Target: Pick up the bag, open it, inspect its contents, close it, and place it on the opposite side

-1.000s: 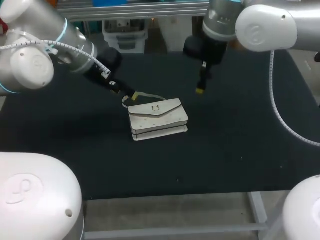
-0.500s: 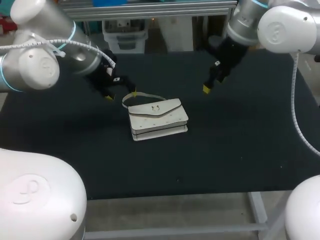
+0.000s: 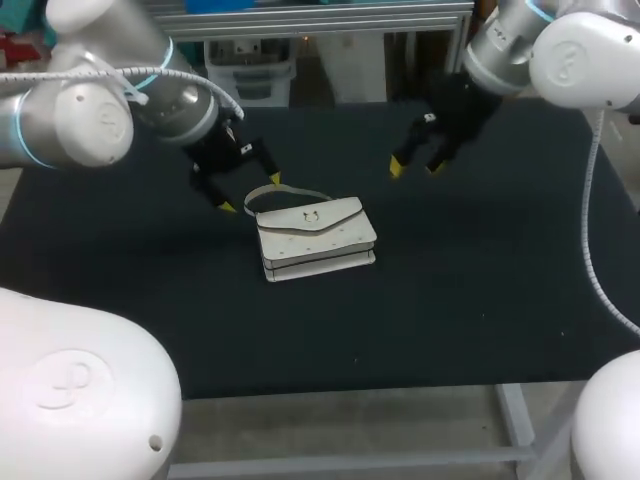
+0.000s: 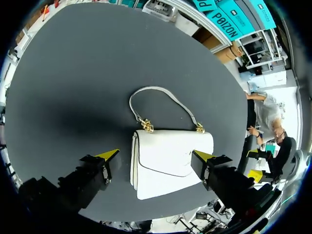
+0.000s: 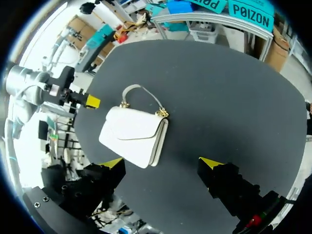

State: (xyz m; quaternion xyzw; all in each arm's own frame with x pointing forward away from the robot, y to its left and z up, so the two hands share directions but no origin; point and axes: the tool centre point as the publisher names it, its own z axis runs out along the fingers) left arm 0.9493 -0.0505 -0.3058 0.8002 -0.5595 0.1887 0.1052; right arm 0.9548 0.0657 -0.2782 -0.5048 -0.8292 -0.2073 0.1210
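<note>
A white handbag (image 3: 315, 238) lies flat on the black table (image 3: 480, 300), its flap closed, with a gold clasp and a thin strap handle (image 3: 285, 192) looped towards the back. My left gripper (image 3: 251, 193) hovers open over the handle at the bag's back left corner. In the left wrist view the bag (image 4: 170, 163) lies below and between the spread fingers of that gripper (image 4: 155, 156), untouched, with the handle (image 4: 161, 100) ahead. My right gripper (image 3: 416, 167) hangs open to the back right of the bag, apart from it. From there the bag (image 5: 134, 136) lies ahead of the right gripper (image 5: 161, 163).
The table's front edge (image 3: 350, 392) runs in front of the bag. My left arm's yellow fingertip (image 5: 91, 101) shows beyond the bag in the right wrist view. Nothing else lies on the black surface.
The left gripper has sunk towards the handle and turned, so both tips now show spread above it. The right gripper has hardly shifted, but turned too.
</note>
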